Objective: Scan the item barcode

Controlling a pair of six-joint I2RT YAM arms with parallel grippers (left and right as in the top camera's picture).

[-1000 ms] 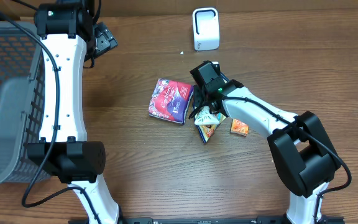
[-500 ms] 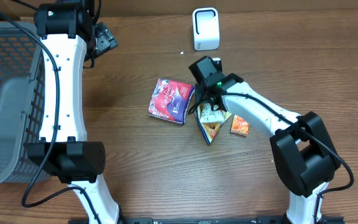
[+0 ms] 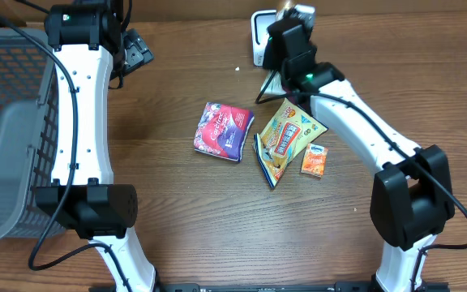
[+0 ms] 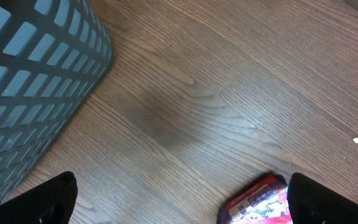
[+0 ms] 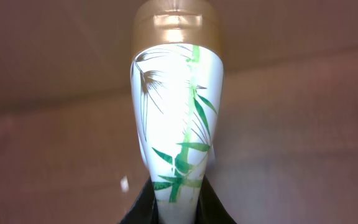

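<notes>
R gripper (image 5: 178, 209) clamps bamboo-print pouch (image 5: 178, 106) lengthwise, gold end pointing away.

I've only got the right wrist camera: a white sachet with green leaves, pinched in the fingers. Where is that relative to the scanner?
Observer: From overhead, the right gripper holds the sachet at the table's far edge, right beside the white scanner, partly covering it.
Operator: What else is lying on the table?
Observer: At least a red packet, a yellow snack bag and a small orange packet, all nearer the middle.
Operator: And the left arm?
Observer: The left gripper hangs open by the grey basket, holding nothing.
</notes>
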